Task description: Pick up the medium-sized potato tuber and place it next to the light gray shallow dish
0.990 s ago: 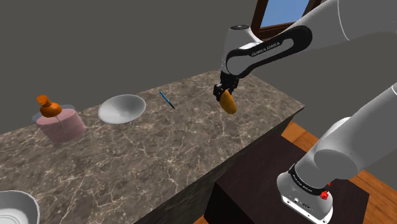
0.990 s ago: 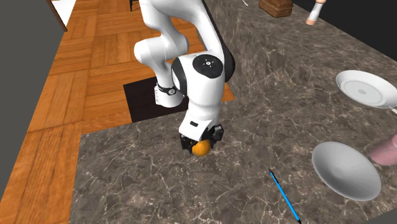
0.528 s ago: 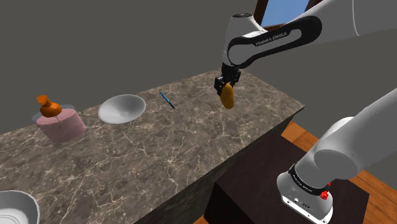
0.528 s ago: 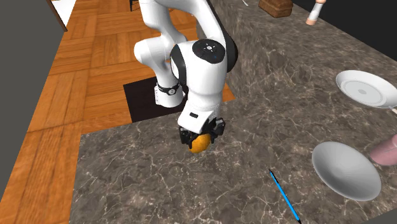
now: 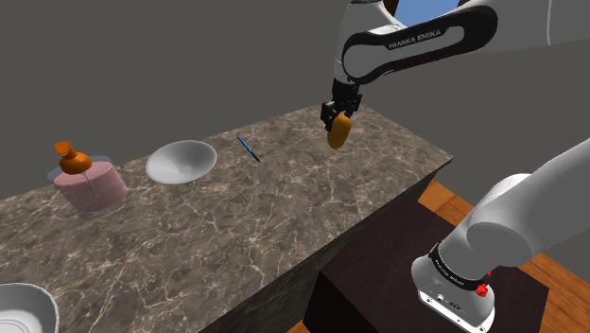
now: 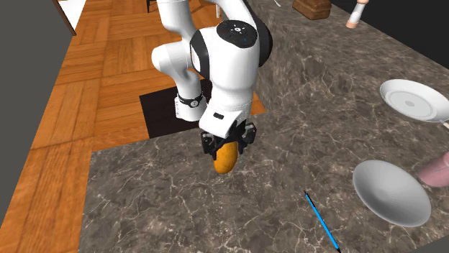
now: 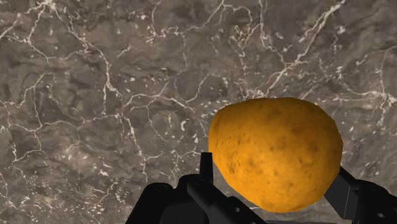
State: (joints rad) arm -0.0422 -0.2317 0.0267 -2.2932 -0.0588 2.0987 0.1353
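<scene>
My black gripper (image 5: 338,117) is shut on an orange-brown potato (image 5: 339,132), which hangs well above the marble counter (image 5: 284,208). From the second exterior view the potato (image 6: 227,157) dangles below the gripper (image 6: 228,144). In the wrist view the potato (image 7: 275,153) sits clasped between the two fingers (image 7: 207,167), with only marble beneath. The light grey shallow dish (image 5: 181,161) rests on the counter towards the shoulder view's left, apart from the gripper; the same dish (image 6: 392,192) lies at the second exterior view's right.
A blue pen (image 5: 248,148) lies between the dish and the gripper. A pink pot with an orange top (image 5: 88,180) stands further left. Another pale bowl (image 5: 24,307) sits at the counter's near left. A white plate (image 6: 415,99) lies at the second exterior view's right.
The gripper has risen with the potato, lifting it higher above the counter. Nothing else on the counter has moved.
</scene>
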